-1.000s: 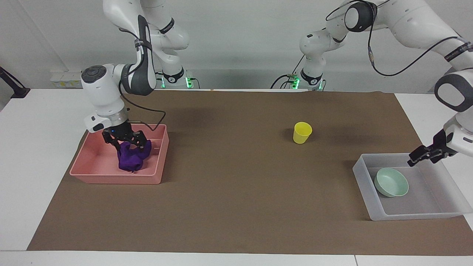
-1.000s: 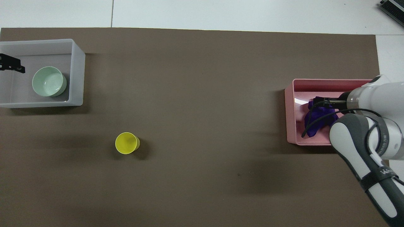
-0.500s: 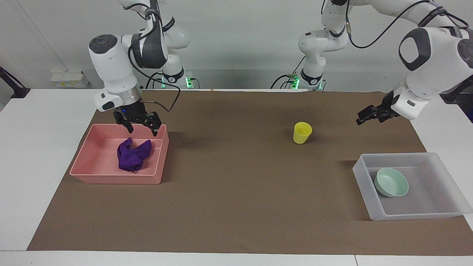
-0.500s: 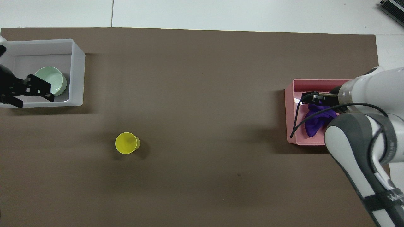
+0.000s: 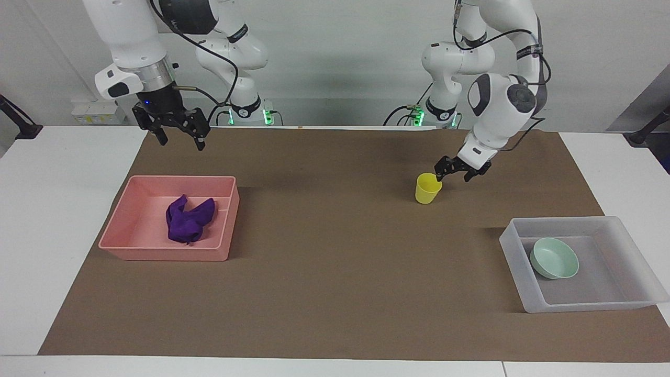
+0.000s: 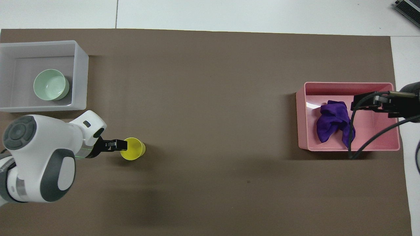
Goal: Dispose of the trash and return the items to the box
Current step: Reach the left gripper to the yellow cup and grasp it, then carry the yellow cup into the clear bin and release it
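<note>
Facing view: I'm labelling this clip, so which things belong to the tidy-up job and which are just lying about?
Part of the job:
- purple cloth, in the pink tray
- yellow cup, on the mat, left gripper open beside it
- mint-green bowl, in the clear box
- right gripper, open, raised above the mat

Just lying about:
- brown mat

Left pincer (image 5: 452,174) now beside yellow cup (image 5: 428,188), right pincer (image 5: 176,135) risen

white table (image 5: 63,209), brown mat (image 5: 335,293)
</note>
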Motion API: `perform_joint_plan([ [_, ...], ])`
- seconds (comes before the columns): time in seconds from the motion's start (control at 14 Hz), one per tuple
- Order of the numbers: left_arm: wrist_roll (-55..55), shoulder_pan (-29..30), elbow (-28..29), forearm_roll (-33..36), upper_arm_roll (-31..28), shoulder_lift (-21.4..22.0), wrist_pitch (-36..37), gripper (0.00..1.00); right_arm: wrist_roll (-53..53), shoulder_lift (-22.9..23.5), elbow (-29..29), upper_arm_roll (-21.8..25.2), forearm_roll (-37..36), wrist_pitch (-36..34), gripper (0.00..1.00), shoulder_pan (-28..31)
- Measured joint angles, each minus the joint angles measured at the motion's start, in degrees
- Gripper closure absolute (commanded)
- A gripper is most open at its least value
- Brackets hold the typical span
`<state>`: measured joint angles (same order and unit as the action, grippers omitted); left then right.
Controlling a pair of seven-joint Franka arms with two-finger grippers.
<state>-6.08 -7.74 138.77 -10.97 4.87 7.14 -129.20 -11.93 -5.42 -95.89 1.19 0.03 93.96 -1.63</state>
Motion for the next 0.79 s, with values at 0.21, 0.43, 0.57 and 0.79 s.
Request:
perform_joint_plan([
  [0.21,-0.6,-0.3,1.2,0.0,-0.2,-1.0,-1.8,0.98,1.9,-0.4,3.4,0.1,0.0,-5.4,0.00,1.7],
  [0.43,-1.5,-0.3,1.2,-0.1,-0.3,-1.6,-1.8,1.00,4.7,-0.9,3.7,0.1,0.0,-6.1,0.00,2.5],
  [0.57,-3.5,-0.4,0.3,-0.7,-0.2,-1.8,-1.2,1.00,4.8,-0.9,3.5,0.1,0.0,-6.2,0.00,2.5],
  [0.79,-5.0,-0.1,-4.8,-0.7,-0.7,-1.8,7.0,1.00,4.9,-0.9,3.3,0.1,0.0,-6.2,0.00,2.5],
])
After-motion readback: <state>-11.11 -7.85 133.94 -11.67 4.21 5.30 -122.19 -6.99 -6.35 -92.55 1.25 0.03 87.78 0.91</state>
